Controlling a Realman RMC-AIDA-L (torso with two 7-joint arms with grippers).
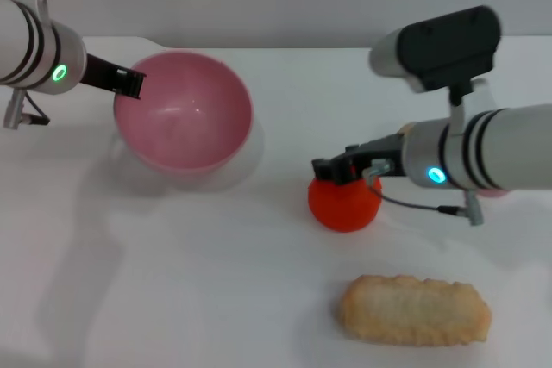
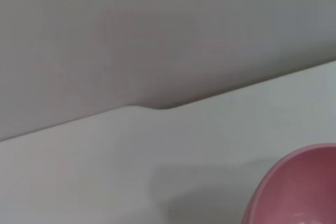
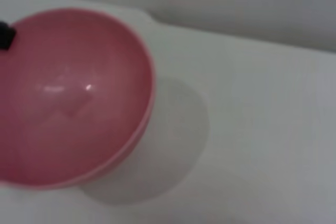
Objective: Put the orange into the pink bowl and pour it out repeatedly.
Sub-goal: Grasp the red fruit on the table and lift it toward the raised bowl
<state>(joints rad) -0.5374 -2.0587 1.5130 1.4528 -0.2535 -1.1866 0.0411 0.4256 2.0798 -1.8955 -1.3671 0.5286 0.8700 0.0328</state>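
The pink bowl is empty and tilted, its opening facing forward, held up off the white table at the back left. My left gripper is shut on its left rim. The bowl also shows in the left wrist view and the right wrist view. The orange rests on the table right of centre. My right gripper sits on top of the orange, its fingers part open over the upper part and hiding the peak.
A beige, ridged, bread-like lump lies near the front edge, just in front of the orange. The bowl's shadow falls on the table below it. The table's far edge meets a grey wall.
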